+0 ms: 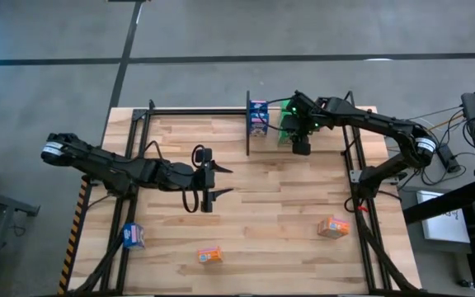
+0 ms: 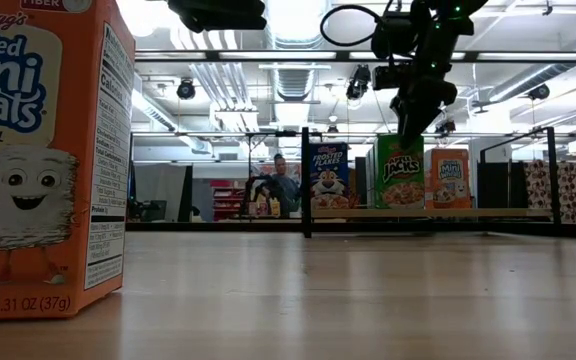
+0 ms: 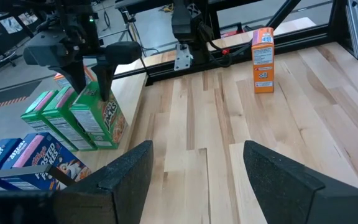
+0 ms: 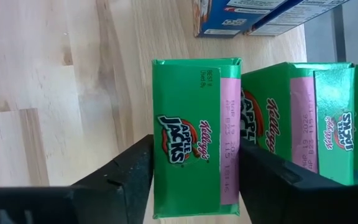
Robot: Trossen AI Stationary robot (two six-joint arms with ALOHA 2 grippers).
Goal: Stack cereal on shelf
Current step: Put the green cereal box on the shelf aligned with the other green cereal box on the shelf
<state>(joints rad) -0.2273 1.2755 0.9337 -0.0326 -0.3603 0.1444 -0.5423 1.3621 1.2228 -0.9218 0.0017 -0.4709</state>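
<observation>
Three boxes left: orange cereal box (image 1: 332, 227) near the table's right edge, small orange box (image 1: 209, 256) at the front edge, blue box (image 1: 133, 236) near the front-left corner.
Shelf (image 1: 196, 110): runs along the table's back edge; blue Frosted Flakes box (image 1: 258, 118) stands just right of the black divider (image 1: 247, 124).
Right gripper (image 4: 194, 171): straddling the front Apple Jacks box (image 4: 194, 134) on the shelf, fingers just beside its two sides. Whether they press on it or have let go, cannot tell.
Neighbours: more green boxes (image 4: 303, 118) just beside it, orange box to their right in the low view.
Risk 1: if a pad (image 4: 120, 174) drags on the cardboard as the arm lifts, the box likely tips or slides off the shelf's front edge.
Risk 2: any sideways drift on retreat probably knocks the adjacent green boxes.
Left gripper (image 1: 218, 181): fingers apart, empty, above the table's middle.
Risk 3: low; arms are well apart.
</observation>
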